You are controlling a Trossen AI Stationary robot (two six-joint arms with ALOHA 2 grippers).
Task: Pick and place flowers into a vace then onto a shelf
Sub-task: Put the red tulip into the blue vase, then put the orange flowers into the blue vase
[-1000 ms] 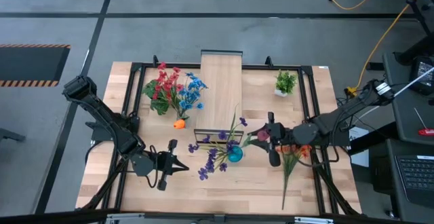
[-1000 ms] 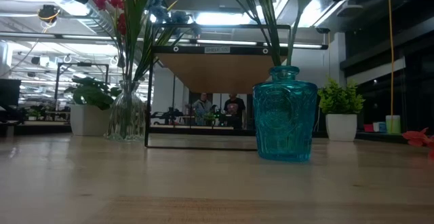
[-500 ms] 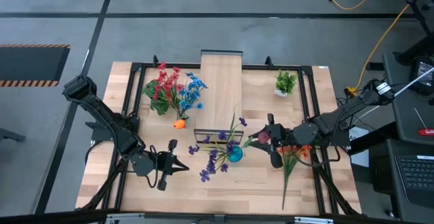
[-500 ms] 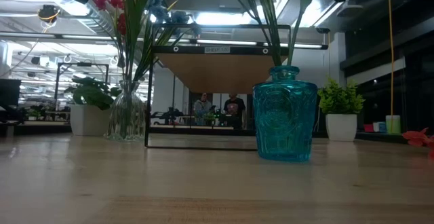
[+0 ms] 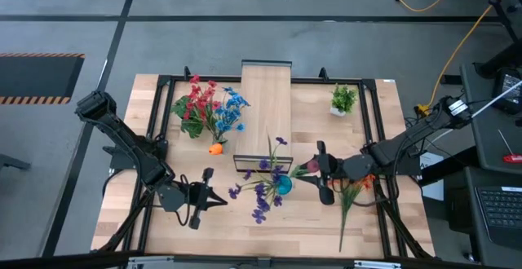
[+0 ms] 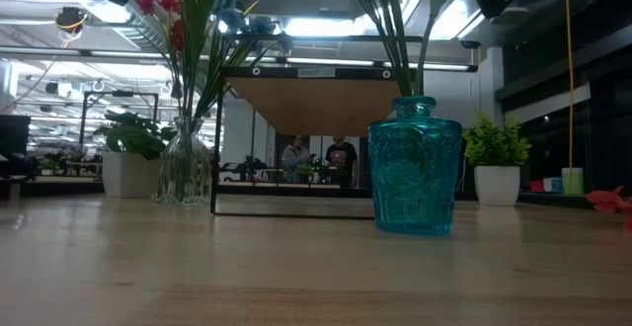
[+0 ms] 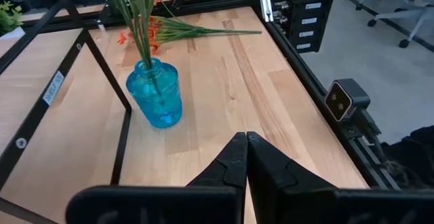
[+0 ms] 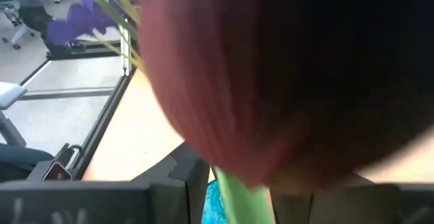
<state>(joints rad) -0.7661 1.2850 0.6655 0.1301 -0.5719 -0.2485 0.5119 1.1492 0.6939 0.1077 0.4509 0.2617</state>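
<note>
The right pincer (image 5: 320, 172) grips a dark red tulip (image 5: 303, 169) by its green stem, the bloom held just beside the blue vase (image 5: 282, 185) on the table (image 5: 383, 220). To finish this step well, the stem, its end already through the vase's narrow neck among the purple flowers (image 5: 259, 197) standing there, should be lowered and let go without tipping the glass. The tulip's head is deep maroon and plump, filling the right wrist view. More orange flowers (image 5: 356, 186) lie loose near the right arm. The shelf (image 5: 265, 106) stands behind the vase. The left pincer (image 7: 245, 157) waits, shut and empty, near the table's front edge.
</note>
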